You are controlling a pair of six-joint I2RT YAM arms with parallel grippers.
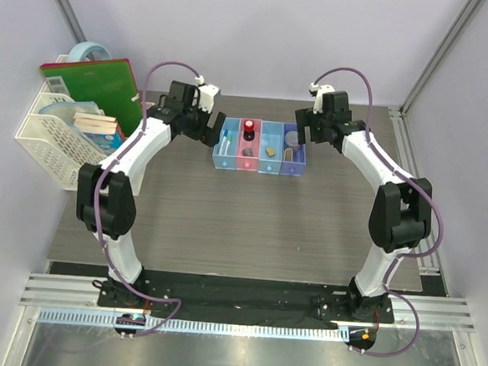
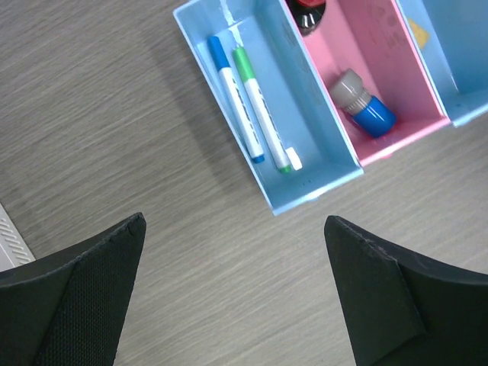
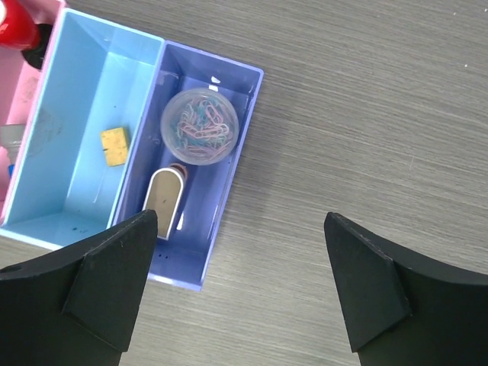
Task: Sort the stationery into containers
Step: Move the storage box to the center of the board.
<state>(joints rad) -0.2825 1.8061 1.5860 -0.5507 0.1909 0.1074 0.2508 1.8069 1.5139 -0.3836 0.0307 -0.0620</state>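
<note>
The stationery lies in a row of four joined bins (image 1: 258, 168) at the middle of the tabletop (image 1: 249, 225), toward its far edge. In the left light blue bin (image 2: 293, 107) we see two pens side by side: a blue-capped pen (image 2: 236, 103) and a green-capped pen (image 2: 261, 110). The pink bin (image 2: 381, 53) holds a small grey-and-blue item (image 2: 364, 105) and a red-and-black knob (image 2: 309, 9). The next light blue bin (image 3: 76, 99) holds a yellow block (image 3: 114, 145). The purple bin (image 3: 206, 217) holds a round tub of paper clips (image 3: 200, 126) and a tan, round-ended block.

The left gripper (image 2: 235, 223) hangs at the row's left end and the right gripper (image 3: 240, 219) at its right end, both spread wide and grasping nothing. A white mesh basket (image 1: 50, 144) with a green book (image 1: 96, 85) stands at the tabletop's left edge.
</note>
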